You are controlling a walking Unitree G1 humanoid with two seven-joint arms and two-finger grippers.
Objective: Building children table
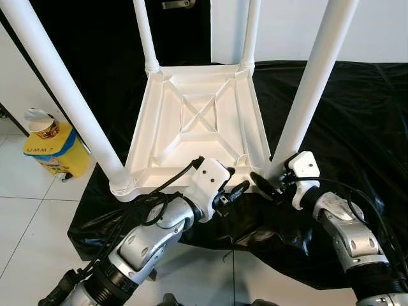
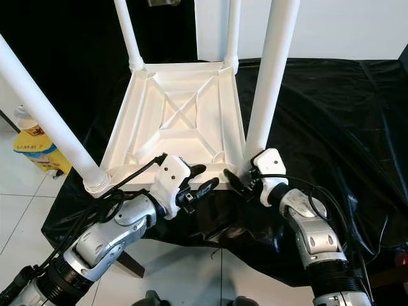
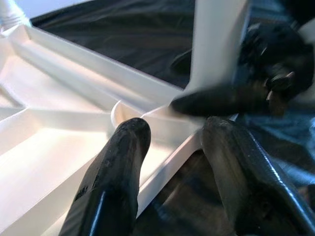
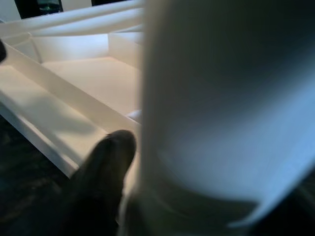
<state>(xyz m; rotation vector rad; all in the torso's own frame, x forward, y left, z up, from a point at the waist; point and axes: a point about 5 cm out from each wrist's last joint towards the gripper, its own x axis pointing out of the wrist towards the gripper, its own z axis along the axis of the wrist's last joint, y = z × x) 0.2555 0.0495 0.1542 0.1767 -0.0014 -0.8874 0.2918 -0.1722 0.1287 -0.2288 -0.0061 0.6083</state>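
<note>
A small white plastic table [image 1: 197,124] lies upside down on a black sheet [image 1: 357,121] spread over the floor. Its ribbed underside faces up, with a cross shape in the middle. Four white legs [image 1: 60,89] stick up from its corners.

The left gripper [image 1: 231,185] is at the near edge of the table, between the two near legs. Its two black fingers [image 3: 115,172] are spread apart, one over the white edge and one just outside it, over the black sheet. They hold nothing.

The right gripper [image 1: 268,183] is at the bottom of the near right leg [image 1: 312,83], where the leg meets the table corner. In the right wrist view the leg [image 4: 221,98] is very close and one black finger [image 4: 101,172] lies just beside it. The fingers look set around the base of the leg, but I cannot tell how tight they are.

A yellow box [image 1: 57,150] sits on the white tile floor [image 1: 32,217] to the left, with a paper cup [image 1: 41,122] on top of it.
</note>
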